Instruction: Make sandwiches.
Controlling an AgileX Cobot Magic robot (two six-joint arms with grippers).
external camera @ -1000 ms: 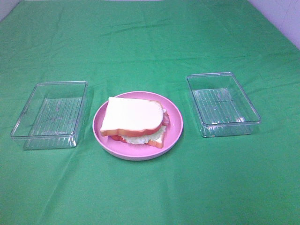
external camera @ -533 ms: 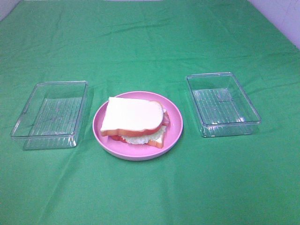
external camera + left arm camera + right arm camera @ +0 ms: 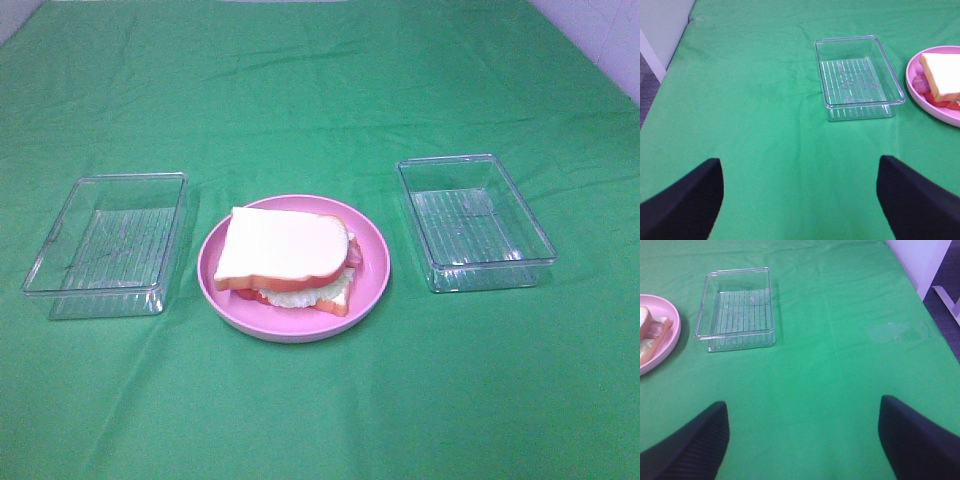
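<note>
A stacked toy sandwich (image 3: 285,256) rests on a round pink plate (image 3: 372,262) at the middle of the green cloth: white bread with orange-brown crust on top, lettuce, tomato and bacon peeking out below. Part of the sandwich (image 3: 941,82) shows in the left wrist view, and its edge (image 3: 649,331) in the right wrist view. Neither arm appears in the high view. My left gripper (image 3: 799,200) is open over bare cloth, well short of the left tray. My right gripper (image 3: 802,442) is open too, short of the right tray, holding nothing.
Two clear plastic trays flank the plate: the left tray (image 3: 108,243), (image 3: 858,75) and the right tray (image 3: 474,219), (image 3: 737,307). Both look empty. The green cloth covers the whole table; a pale wall and the table's edge lie at the far right (image 3: 920,262).
</note>
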